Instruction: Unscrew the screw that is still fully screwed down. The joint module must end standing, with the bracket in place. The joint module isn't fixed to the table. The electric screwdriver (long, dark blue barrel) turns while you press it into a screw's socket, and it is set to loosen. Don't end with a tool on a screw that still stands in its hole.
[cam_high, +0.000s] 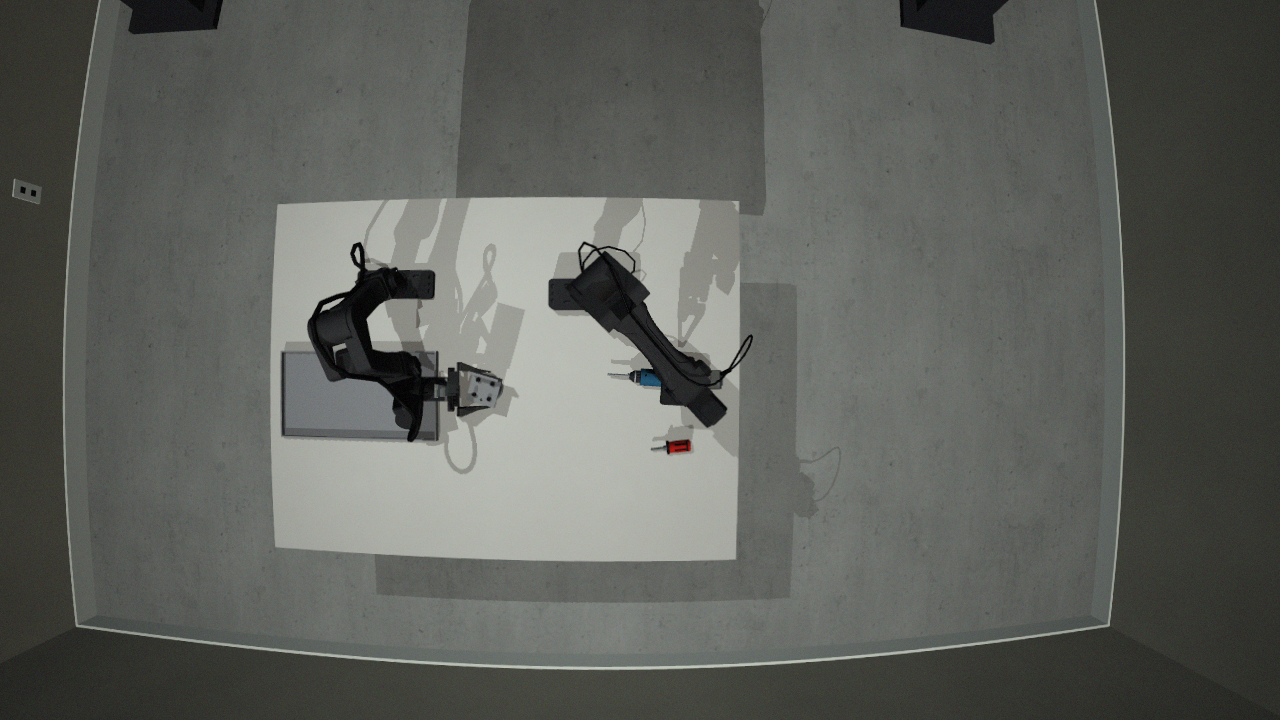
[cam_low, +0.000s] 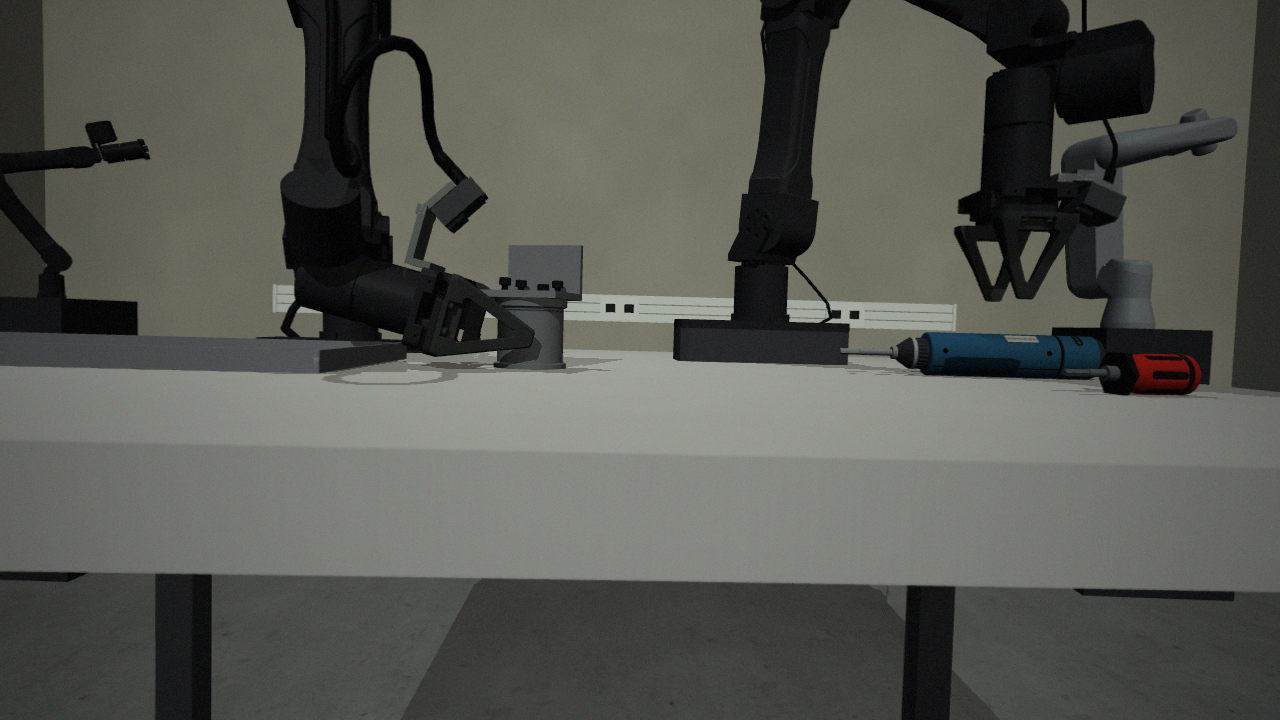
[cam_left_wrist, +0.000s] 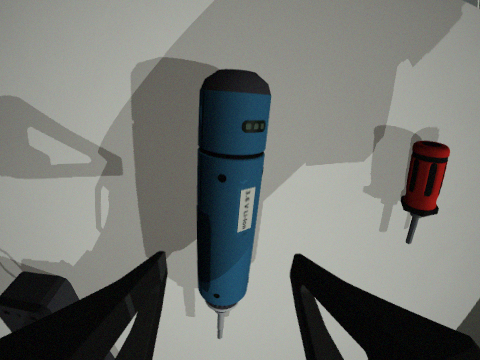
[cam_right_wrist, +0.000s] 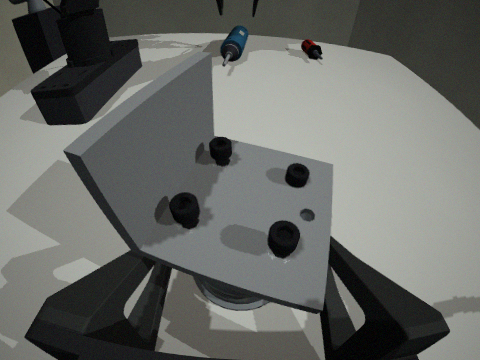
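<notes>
The joint module (cam_low: 541, 340) (cam_right_wrist: 232, 296) stands upright with the grey bracket (cam_high: 486, 385) (cam_right_wrist: 150, 150) on top. Three black screws stand proud with shank showing; the far right screw (cam_right_wrist: 297, 175) sits lowest, no shank visible. My right gripper (cam_low: 526, 333) (cam_right_wrist: 245, 232) is open, its fingers on either side of the module below the bracket plate; contact cannot be told. The blue electric screwdriver (cam_high: 650, 377) (cam_low: 993, 353) (cam_left_wrist: 230, 200) (cam_right_wrist: 237, 41) lies on the table. My left gripper (cam_low: 1009, 295) (cam_left_wrist: 230, 264) is open above it, pointing down, holding nothing.
A red screwdriver (cam_high: 679, 446) (cam_low: 1163, 373) (cam_left_wrist: 427, 177) (cam_right_wrist: 310, 48) lies beside the electric one, nearer the exterior camera. A grey tray (cam_high: 322, 407) (cam_low: 179, 351) lies beneath the right arm. The left arm's base (cam_low: 760, 342) (cam_right_wrist: 75, 100) stands behind, between module and screwdrivers.
</notes>
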